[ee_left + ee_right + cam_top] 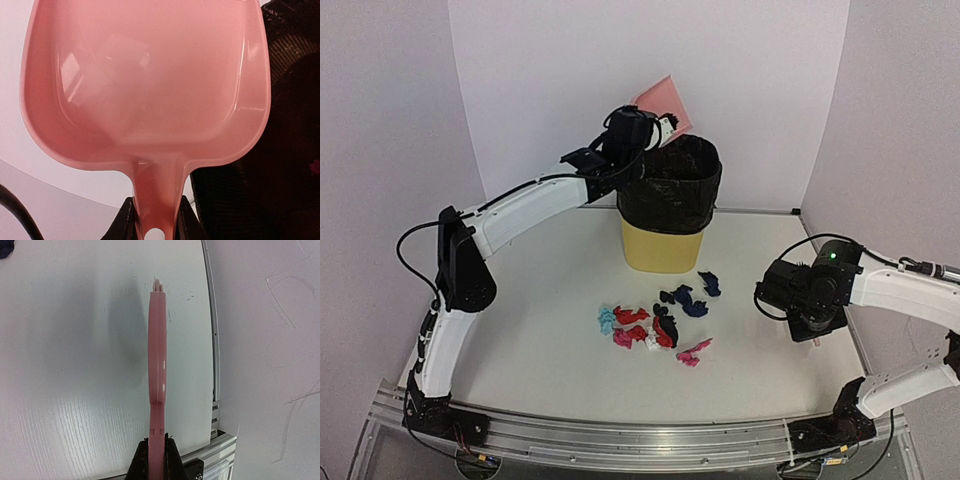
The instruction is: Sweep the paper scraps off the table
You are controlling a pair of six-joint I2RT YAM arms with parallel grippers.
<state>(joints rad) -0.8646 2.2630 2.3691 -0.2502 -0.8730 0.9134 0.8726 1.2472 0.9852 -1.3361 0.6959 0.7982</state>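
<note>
Overhead first, the paper scraps (632, 316) lie in a loose cluster on the table (550, 300), in front of a yellow bin (660, 245) lined with a black bag (670, 185). Red, pink, light blue and dark bits overlap, so they are hard to count. The left gripper (655, 128) is raised beside the bin's far rim and holds a pink dustpan (665, 100) tilted above the bag. How the fingers stand cannot be made out from here. The right gripper (810, 318) points down over the table to the right of the scraps, well apart from them. Its body hides nearly all of what it carries; only a pink sliver shows beneath.

From the left wrist, the dustpan fills most of the view, its top edge cut off. Its narrow handle runs down between the two dark fingers, which are closed against its sides. The black bag is a dim mass on the right, its contents too dark to read.

From the right wrist, a pink brush (157, 365) is seen edge-on, its handle clamped between the closed fingers. Only a tuft of pale bristles shows at the far tip, and whether it touches the table cannot be told. One dark blue scrap is cut off at the top left corner. A metal rail (215, 340) edges the table beside the wall (270, 340).
</note>
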